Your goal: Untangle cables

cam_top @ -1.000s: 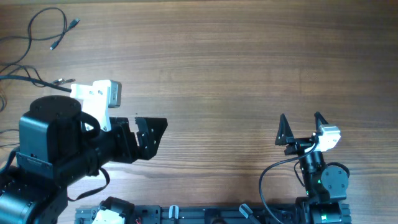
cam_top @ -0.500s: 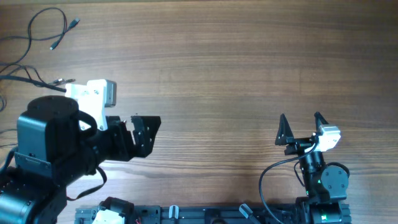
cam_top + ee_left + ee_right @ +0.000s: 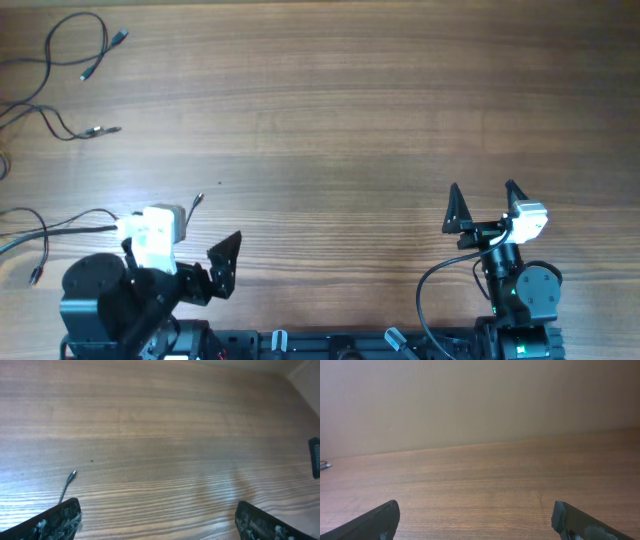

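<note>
While the right hand waits at the near edge of the surface [image 3: 350, 120] and the left hand moves down, we find the left hand [image 3: 213, 270] and the right hand [image 3: 485, 205] spread wide and holding nothing. The nearest cable [image 3: 70, 480] ends just beyond the left hand. A second cable [image 3: 100, 130] lies farther along the left edge, and a third cable [image 3: 105, 40] in the far left corner. We judge that a careless left-arm sweep could drag the nearest cord onto the others, or off the left edge.

The cables [image 3: 97, 130] lie spread along the left side of the table [image 3: 350, 100].
</note>
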Controlling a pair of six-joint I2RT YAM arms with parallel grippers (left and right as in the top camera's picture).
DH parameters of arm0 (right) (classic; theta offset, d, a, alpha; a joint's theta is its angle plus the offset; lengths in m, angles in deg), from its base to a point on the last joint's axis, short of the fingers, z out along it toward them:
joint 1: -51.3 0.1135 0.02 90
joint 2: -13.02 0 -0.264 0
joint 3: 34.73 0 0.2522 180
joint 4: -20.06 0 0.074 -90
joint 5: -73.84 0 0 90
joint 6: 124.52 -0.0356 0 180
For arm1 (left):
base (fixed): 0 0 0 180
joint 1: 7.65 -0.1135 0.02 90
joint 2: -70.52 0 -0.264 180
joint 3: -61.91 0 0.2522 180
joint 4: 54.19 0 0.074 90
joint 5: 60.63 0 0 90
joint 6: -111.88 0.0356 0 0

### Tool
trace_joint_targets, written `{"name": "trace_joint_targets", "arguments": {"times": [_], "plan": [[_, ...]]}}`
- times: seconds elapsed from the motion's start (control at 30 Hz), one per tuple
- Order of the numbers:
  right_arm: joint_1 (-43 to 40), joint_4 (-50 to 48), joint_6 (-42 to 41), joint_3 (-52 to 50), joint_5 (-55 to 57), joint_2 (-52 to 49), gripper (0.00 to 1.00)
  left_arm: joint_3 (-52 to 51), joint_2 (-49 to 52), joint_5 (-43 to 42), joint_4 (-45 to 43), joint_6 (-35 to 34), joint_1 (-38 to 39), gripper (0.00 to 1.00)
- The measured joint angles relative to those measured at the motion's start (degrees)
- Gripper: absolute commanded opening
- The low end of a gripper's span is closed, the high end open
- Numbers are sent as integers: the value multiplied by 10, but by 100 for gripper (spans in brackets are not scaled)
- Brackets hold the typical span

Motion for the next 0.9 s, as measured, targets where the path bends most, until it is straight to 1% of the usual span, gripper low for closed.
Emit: {"name": "trace_joint_targets", "arguments": {"times": [0.1,0.13,0.23,0.33,0.5,0.57,0.63,0.7,0.83,0.9], "plan": [[0,0,0,0,0,0,100,-52,-7,-50,-77,47,-1,100],[0,0,0,0,0,0,100,-75,-15,-66,-115,61,-1,100],[0,0,0,0,0,0,100,-126,-49,-90,-151,80,-1,100],[0,0,0,0,0,0,100,-157,-73,-99,-159,86,-7,100],[0,0,0,0,0,0,100,-226,-108,-106,-208,89,-40,100],[0,0,0,0,0,0,100,-271,-132,-116,-260,90,-44,100],[0,0,0,0,0,0,100,-313,-153,-134,-334,90,-44,100],[0,0,0,0,0,0,100,-350,-167,-145,-379,87,-44,100],[0,0,0,0,0,0,100,-399,-199,-152,-438,85,-44,100],[0,0,0,0,0,0,100,-414,-221,-153,-453,83,-44,100]]}}
